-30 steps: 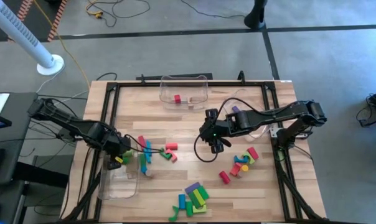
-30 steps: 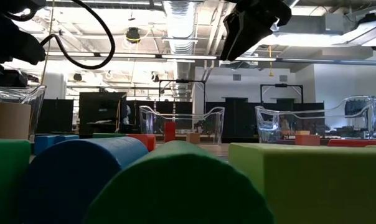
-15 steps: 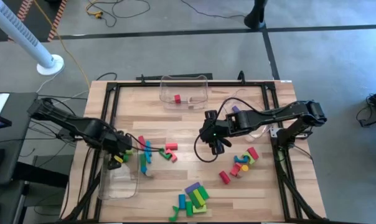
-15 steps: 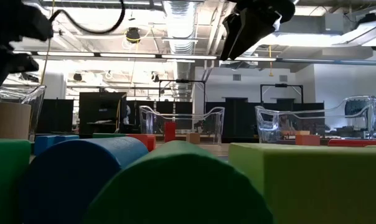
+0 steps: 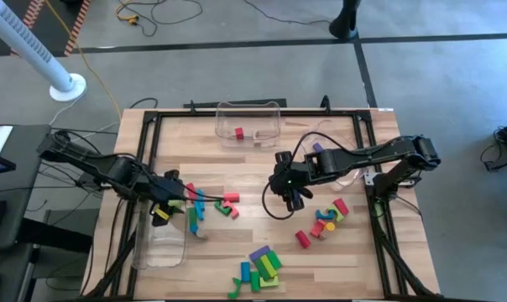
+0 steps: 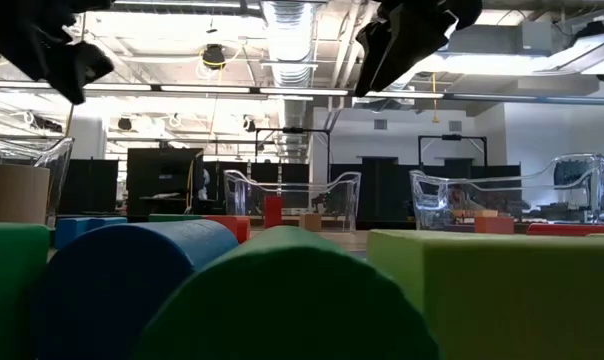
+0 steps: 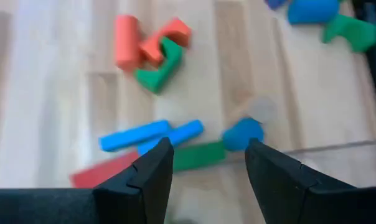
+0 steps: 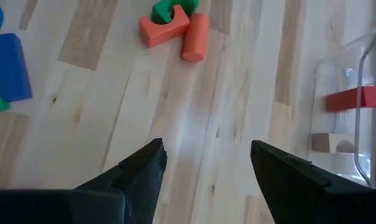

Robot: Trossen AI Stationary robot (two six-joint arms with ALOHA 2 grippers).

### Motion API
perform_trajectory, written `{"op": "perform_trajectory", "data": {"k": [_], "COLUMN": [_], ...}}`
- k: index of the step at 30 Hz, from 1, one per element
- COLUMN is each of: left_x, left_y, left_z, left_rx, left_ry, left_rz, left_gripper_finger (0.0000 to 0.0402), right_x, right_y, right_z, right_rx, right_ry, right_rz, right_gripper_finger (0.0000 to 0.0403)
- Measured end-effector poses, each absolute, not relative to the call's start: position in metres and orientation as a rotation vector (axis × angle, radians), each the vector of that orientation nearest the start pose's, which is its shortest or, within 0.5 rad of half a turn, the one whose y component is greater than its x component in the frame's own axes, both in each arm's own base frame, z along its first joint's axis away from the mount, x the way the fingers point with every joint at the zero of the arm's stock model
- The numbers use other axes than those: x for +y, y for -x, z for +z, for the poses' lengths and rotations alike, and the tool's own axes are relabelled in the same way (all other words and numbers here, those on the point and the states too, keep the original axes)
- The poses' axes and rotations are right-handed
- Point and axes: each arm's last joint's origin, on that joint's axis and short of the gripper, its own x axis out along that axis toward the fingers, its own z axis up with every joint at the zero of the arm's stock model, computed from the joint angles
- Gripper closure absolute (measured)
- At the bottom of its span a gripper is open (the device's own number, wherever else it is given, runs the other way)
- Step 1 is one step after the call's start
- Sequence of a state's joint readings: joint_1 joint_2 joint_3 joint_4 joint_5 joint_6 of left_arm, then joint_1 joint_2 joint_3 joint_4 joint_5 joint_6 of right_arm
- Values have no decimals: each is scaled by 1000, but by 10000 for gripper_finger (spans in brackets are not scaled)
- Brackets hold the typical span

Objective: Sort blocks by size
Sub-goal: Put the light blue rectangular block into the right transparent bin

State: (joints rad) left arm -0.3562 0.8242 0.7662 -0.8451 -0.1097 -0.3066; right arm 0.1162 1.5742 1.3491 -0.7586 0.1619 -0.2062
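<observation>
The wooden table [image 5: 262,164] carries three clear bins: one at the far edge [image 5: 248,122] holding a small red block [image 5: 239,133], one at the left near edge [image 5: 163,245], and one by the right arm, mostly hidden under it. The blocks lie in loose groups: a near-centre heap [image 5: 259,267] of green, blue, purple and yellow pieces, a right-hand cluster [image 5: 327,217] of red, yellow, green and blue, and a middle scatter of blue bars [image 7: 152,134], a green bar [image 7: 197,155], a red cylinder [image 8: 195,37], a red arch [image 8: 164,29] and a green arch [image 7: 159,71]. The left gripper [image 5: 171,201] hangs over the table's left side beside the blue bars, fingers [image 7: 152,171] spread apart and holding nothing. The right gripper [image 5: 290,191] hovers above bare wood mid-table, its fingers [image 8: 141,168] likewise apart and empty.
</observation>
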Motion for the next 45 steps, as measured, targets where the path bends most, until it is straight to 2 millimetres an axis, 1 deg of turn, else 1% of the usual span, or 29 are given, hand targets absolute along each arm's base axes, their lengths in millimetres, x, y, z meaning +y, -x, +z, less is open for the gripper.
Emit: {"op": "perform_trajectory", "data": {"k": [5,8,12,20,28,32,38,45], "left_x": [-40,-37,-34,-29,-19,-12,0,7], "left_y": [-144,-152,-166,-198,-219,-233,-255,-270], "left_z": [268,269,265,235,221,216,213,195], "left_rx": [869,838,846,1017,1205,1290,1460,1666], "left_ry": [20,-1,-36,-94,-188,-230,-293,-360], "left_rz": [-27,-18,-46,-114,-139,-159,-230,-371], "left_gripper_finger": [211,211,211,212,212,212,214,231], "right_x": [34,34,34,37,42,43,42,46], "right_y": [-325,-325,-325,-324,-324,-323,-320,-317], "right_z": [291,291,291,291,290,279,262,252], "right_rx": [977,973,974,976,972,981,1004,1026], "right_ry": [319,318,311,288,294,298,294,286], "right_rz": [64,64,64,90,103,108,107,112], "right_gripper_finger": [132,132,132,132,132,132,132,132]}}
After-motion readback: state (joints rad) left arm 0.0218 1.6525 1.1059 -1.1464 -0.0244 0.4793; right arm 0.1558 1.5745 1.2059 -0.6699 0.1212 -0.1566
